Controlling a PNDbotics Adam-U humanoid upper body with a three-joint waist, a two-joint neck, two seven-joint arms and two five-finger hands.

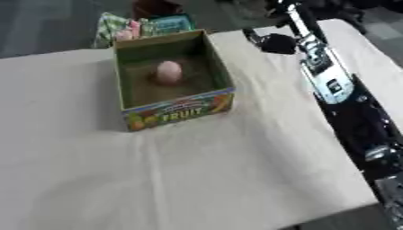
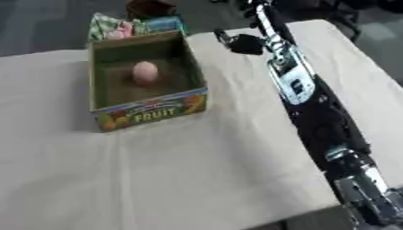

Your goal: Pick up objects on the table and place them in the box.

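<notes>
A cardboard box (image 1: 177, 110) with "FRUIT" printed on its front stands open on the cloth-covered table, left of centre at the back. A pale pink egg-shaped object (image 1: 168, 72) lies on the box's floor. My right arm (image 2: 303, 96) stretches from the lower right corner up along the table's right side. Its black hand (image 2: 242, 43) hangs just right of the box's far right corner, near the table's far edge. It holds nothing. My left hand is out of view.
Behind the box, at the far edge, lie colourful packets (image 1: 145, 26) in green, pink and teal, with a dark reddish thing (image 1: 154, 6) beyond them. Beige cloth (image 1: 173, 179) covers the table, whose front edge runs across the lower right.
</notes>
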